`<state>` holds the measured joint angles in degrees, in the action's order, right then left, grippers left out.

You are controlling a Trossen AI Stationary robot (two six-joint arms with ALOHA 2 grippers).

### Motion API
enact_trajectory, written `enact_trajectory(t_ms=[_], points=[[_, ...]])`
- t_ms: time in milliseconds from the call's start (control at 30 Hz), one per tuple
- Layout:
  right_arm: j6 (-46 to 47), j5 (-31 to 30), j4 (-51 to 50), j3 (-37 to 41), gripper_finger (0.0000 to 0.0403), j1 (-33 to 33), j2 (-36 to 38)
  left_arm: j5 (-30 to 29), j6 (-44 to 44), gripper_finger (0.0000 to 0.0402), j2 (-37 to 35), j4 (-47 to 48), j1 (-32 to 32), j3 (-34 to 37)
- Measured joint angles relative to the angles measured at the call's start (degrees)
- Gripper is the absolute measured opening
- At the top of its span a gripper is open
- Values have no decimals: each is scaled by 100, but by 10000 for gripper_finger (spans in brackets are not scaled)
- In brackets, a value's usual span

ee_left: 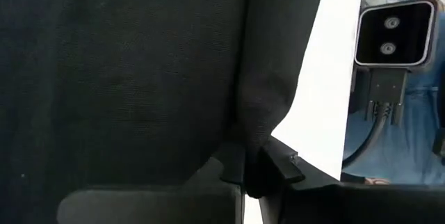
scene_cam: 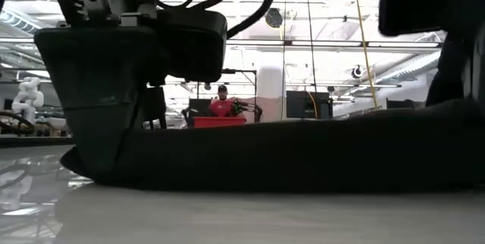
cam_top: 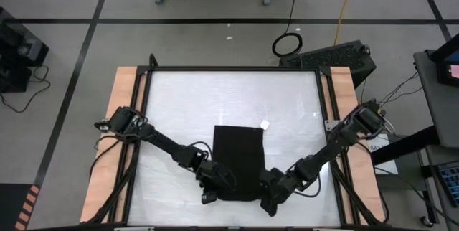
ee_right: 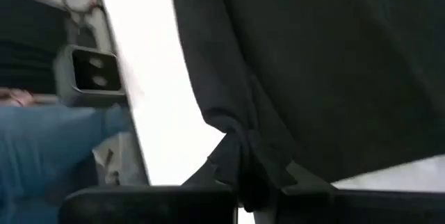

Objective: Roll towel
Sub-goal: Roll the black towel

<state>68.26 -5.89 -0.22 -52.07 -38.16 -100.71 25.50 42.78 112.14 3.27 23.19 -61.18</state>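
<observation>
Currently the towel (cam_top: 239, 161) is laid flat at the near middle of the table (cam_top: 179, 102), its two near corners pinched and bunched in clamped jaws, one by the left gripper (cam_top: 213, 190) and one by the right gripper (cam_top: 269, 196).

My left arm (cam_top: 168, 145) and right arm (cam_top: 326, 152) are matte black, built of boxy links joined by rounded joint housings. I see thin black cables looping beside each base. The left end effector (ee_left: 254, 172) has dark, flat, angular fingers; the right end effector (ee_right: 250, 175) looks identical.
</observation>
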Motion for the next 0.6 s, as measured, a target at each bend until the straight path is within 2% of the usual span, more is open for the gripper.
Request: enact_trajectory(t_ms=[133, 333, 433, 600], points=[[36, -716, 930, 213, 4, -230, 8, -9, -84, 17, 0, -56, 15, 2], [66, -1859, 1573, 535, 4, -504, 11, -156, -383, 17, 0, -144, 8, 2], [161, -2070, 2041, 786, 4, -527, 11, -175, -531, 17, 0, -203, -6, 1], [1431, -2062, 2605, 1412, 4, -497, 11, -180, -458, 17, 0, -167, -120, -5]])
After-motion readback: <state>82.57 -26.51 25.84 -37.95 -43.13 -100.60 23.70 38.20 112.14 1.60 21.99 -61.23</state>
